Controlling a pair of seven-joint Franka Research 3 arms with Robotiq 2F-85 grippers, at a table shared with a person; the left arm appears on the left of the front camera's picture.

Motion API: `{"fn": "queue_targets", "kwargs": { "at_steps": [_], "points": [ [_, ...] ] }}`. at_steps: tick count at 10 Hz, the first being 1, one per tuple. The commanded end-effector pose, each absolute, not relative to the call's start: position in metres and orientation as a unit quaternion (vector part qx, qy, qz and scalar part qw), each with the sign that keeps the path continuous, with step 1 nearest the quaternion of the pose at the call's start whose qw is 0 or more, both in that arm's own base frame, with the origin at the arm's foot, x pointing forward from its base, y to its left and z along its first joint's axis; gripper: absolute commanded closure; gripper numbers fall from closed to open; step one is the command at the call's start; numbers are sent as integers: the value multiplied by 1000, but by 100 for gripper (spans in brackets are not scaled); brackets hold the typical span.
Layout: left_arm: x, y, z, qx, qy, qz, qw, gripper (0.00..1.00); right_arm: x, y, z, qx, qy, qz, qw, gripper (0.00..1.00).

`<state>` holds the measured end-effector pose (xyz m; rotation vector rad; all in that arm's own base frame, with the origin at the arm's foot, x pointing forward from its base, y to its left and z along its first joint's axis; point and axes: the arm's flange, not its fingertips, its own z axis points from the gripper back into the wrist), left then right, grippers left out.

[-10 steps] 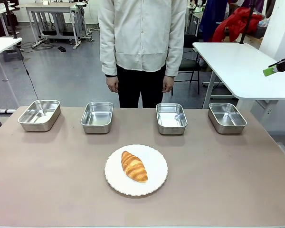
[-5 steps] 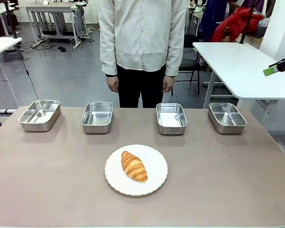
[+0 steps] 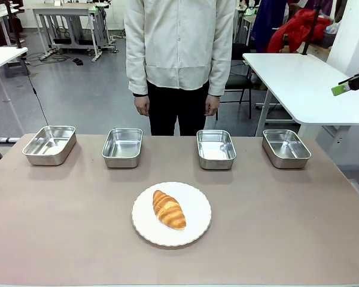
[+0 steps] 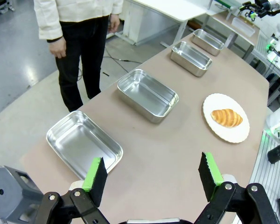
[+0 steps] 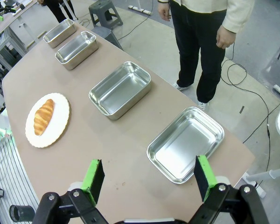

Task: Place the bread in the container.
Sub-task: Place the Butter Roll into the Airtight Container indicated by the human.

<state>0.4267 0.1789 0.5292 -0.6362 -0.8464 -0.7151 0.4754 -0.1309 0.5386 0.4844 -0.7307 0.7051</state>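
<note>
The bread, a golden-brown croissant (image 3: 169,209), lies on a round white plate (image 3: 194,197) at the table's near middle. Four alike steel containers stand in a row along the far side: (image 3: 49,144), (image 3: 122,147), (image 3: 216,149), (image 3: 286,148), all with nothing in them. My left gripper (image 4: 152,175) hovers open high over the leftmost container (image 4: 83,142), far from the croissant (image 4: 227,117). My right gripper (image 5: 149,179) hangs open above the rightmost container (image 5: 185,143), the croissant (image 5: 43,116) well off. One of its green-padded fingers (image 3: 341,89) shows at the front view's right edge.
A person in a white jacket (image 3: 179,42) stands at the far edge behind the two middle pans, hands hanging at the sides. A white table (image 3: 299,84) stands beyond the far right corner. Brown tabletop (image 3: 66,227) lies bare on both sides of the plate.
</note>
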Motion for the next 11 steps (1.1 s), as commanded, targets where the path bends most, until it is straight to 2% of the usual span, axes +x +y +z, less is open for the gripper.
{"fn": "queue_targets", "kwargs": {
  "at_steps": [1,11],
  "points": [
    [425,180,530,-298,-400,-337,798,0,477,-130,539,229,-349,334,845,0],
    [425,180,530,-298,-400,-337,798,0,477,-130,539,229,-349,334,845,0]
  ]
}}
